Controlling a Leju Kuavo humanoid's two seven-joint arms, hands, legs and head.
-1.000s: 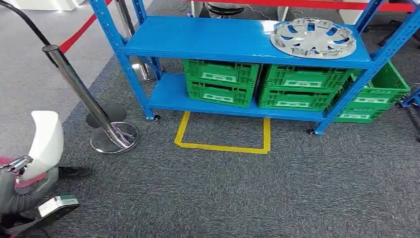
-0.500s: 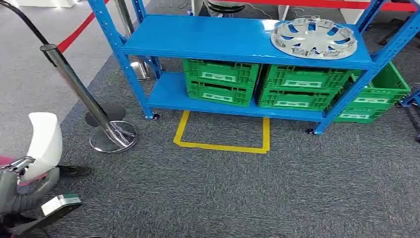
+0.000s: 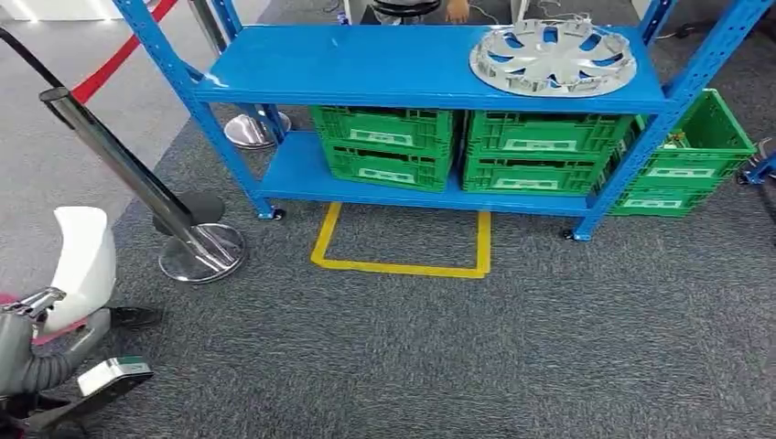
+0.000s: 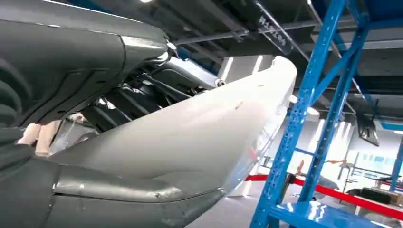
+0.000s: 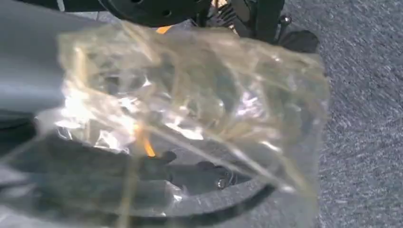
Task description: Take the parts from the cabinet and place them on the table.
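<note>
Two parts are in hand. One is a long white moulded part [image 3: 82,265], which the left hand [image 3: 27,306] grips by its lower end in the head view, low at the picture's left edge above the carpet [image 3: 458,357]; its long axis stands nearly upright, the rounded tip pointing up. The left wrist view shows it from close behind, running away from the hand toward a blue upright. The right wrist view shows a crinkled clear plastic bag [image 5: 190,118] with dark contents lying across the right hand [image 5: 43,90], which holds it; its fingers are hidden, and the contents cannot be made out.

Ahead stands the blue cabinet [image 3: 384,64]. A silver wheel cover [image 3: 552,57] lies flat at the right end of its upper shelf. Green crates [image 3: 458,151] sit side by side on the lower shelf, another crate [image 3: 691,155] just beyond the right post; their contents are unclear.
</note>
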